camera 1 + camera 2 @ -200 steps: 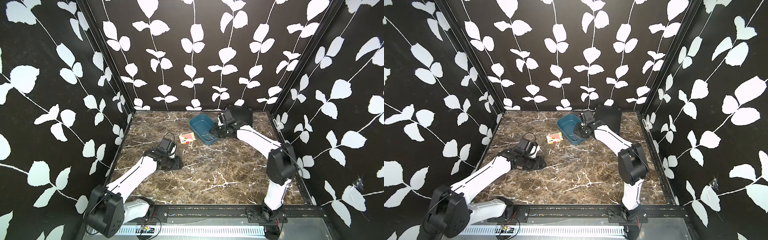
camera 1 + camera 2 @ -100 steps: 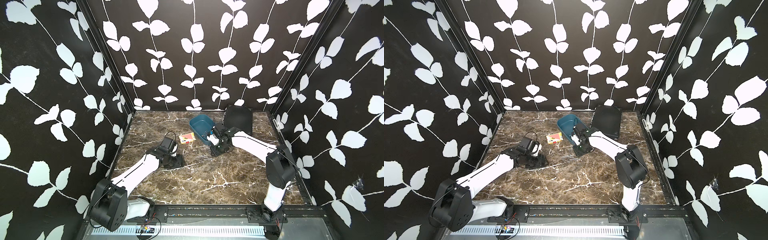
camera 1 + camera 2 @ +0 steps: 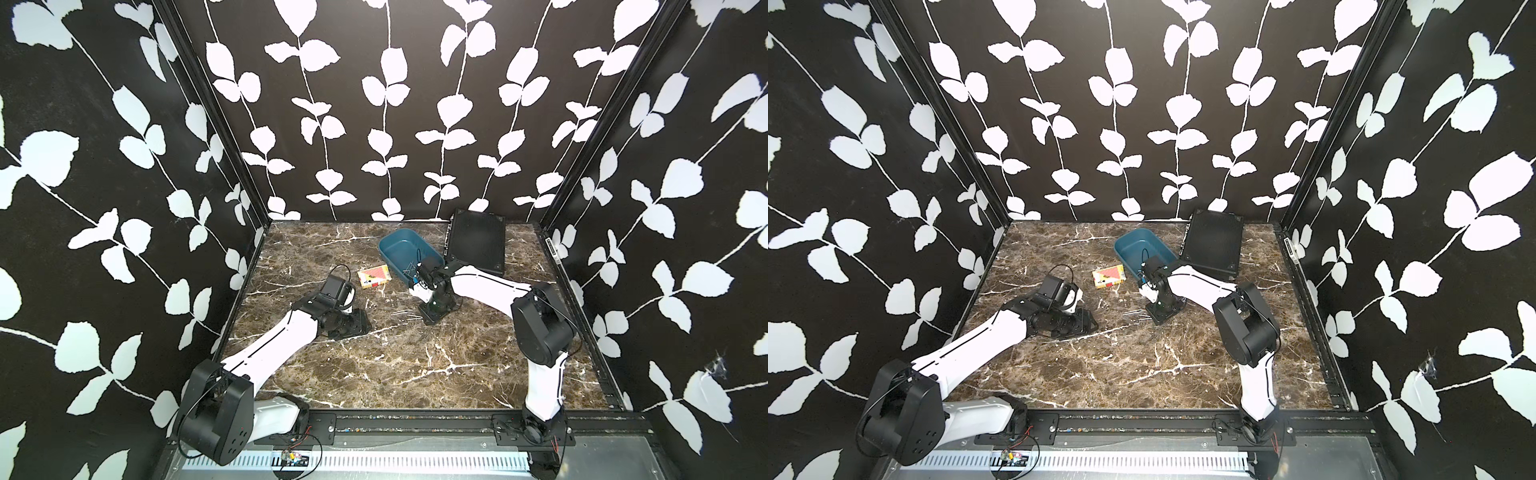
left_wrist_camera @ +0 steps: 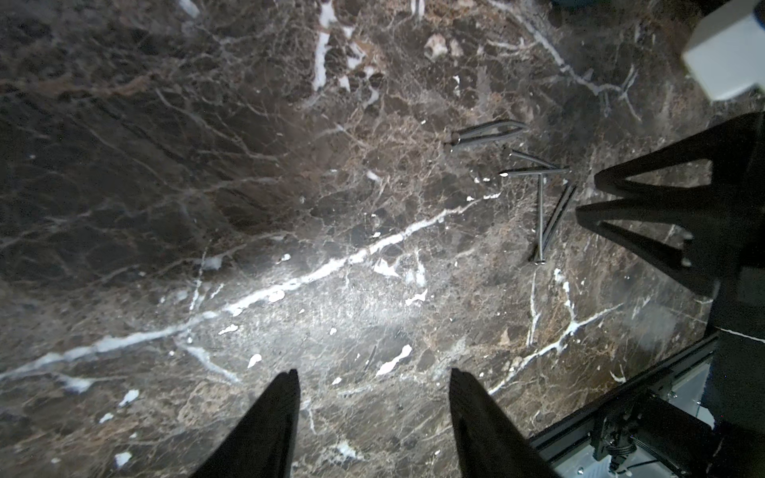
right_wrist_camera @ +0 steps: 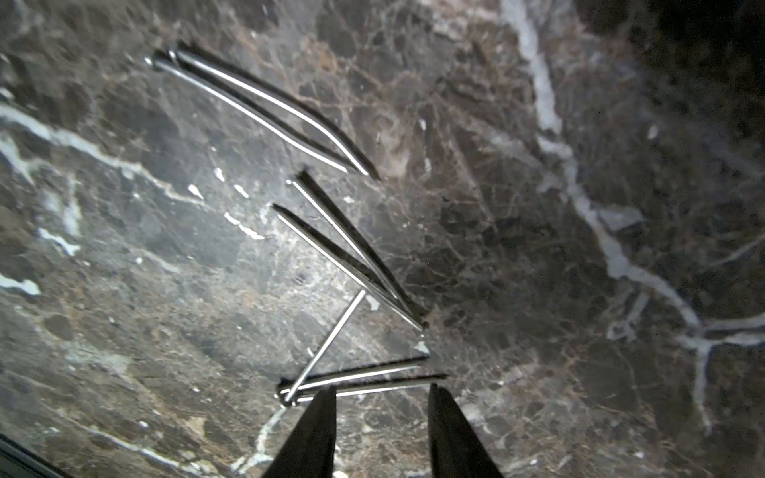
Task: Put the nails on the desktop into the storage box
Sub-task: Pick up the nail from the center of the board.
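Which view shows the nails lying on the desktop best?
Right wrist view: the nails fill the frame, sharp and individually visible, just ahead of the open right claw. The left wrist view shows the same nails smaller and dimmer. In both top views they are only faint slivers beside that claw.

In both top views a black ribbed flat case [image 3: 476, 243] lies flat at the back right, close to the rear wall, with its long side running front to back. Well apart from it, nearer the middle, a small card box [image 3: 374, 277] lies face up, printed in red and pale yellow-white. Black walls [image 3: 374, 104] patterned with white leafy vines close in the back and both sides. A black metal rail [image 3: 415, 424] runs along the front edge. Just in front of it is a pale slotted strip [image 3: 415, 459] carrying a small circuit board [image 3: 291, 457] with thin red and black wires.
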Robot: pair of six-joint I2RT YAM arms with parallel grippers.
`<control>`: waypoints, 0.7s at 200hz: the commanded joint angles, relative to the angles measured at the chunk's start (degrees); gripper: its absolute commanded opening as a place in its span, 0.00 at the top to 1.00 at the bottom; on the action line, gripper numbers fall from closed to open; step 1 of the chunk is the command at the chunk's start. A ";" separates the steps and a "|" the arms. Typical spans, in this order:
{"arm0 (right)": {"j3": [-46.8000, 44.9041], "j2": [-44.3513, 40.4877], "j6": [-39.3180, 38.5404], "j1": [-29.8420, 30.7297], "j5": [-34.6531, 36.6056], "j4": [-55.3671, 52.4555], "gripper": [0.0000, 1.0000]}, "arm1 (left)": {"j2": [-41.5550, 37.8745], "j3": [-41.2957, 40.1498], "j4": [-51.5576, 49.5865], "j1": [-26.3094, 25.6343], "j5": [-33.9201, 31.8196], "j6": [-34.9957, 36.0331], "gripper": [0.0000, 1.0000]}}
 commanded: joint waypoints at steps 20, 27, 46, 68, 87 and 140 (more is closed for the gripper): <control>-5.37 -2.00 10.09 3.14 -3.25 4.07 0.61 | 1.36 0.33 0.23 0.13 0.76 0.78 0.40; -5.51 -1.82 10.68 3.44 -3.19 4.33 0.62 | 1.79 0.60 0.09 0.14 0.90 1.08 0.40; -5.29 -1.21 11.39 3.88 -1.90 4.28 0.62 | 2.72 1.44 -0.68 0.13 0.98 1.83 0.40; -5.40 -0.59 11.91 4.05 -0.51 4.36 0.63 | 2.96 1.79 -0.70 0.13 1.24 1.94 0.40; -5.43 0.09 12.16 4.31 1.24 3.99 0.65 | 2.94 1.66 -0.88 0.18 1.33 2.15 0.40; -3.92 3.49 11.74 5.90 7.09 2.05 0.72 | 1.51 0.06 -0.89 0.14 1.41 2.15 0.39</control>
